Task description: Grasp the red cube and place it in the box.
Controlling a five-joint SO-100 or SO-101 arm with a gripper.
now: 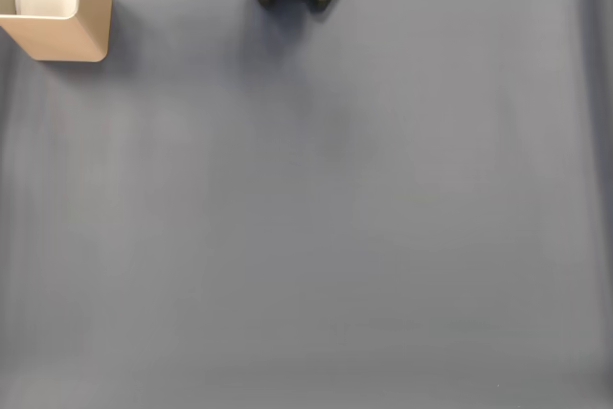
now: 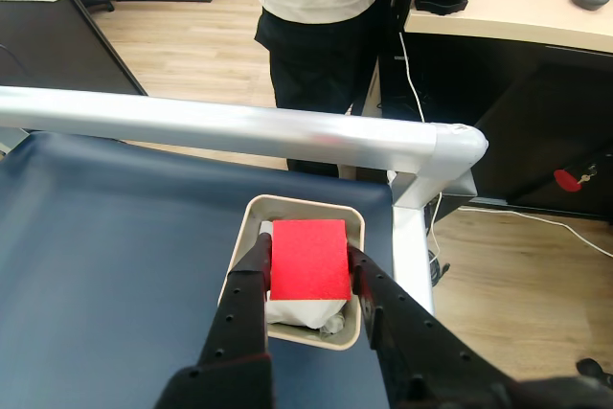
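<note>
End effector (image 2: 308, 261) pinching red cube (image 2: 308, 259) above box (image 2: 251, 213), white padding (image 2: 302, 313) mostly hidden

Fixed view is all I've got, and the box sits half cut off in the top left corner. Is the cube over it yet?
Observer: Yes. In the wrist view the red cube hangs above the box opening, between the two fingers.
Operator: Gripped or already let go?
Observer: Gripped; both fingers press against its sides.
Operator: What's under it inside the box?
Observer: White padding lies directly below the cube.
Operator: Anyone nearby?
Observer: A person stands beyond the table's metal rail.
</note>
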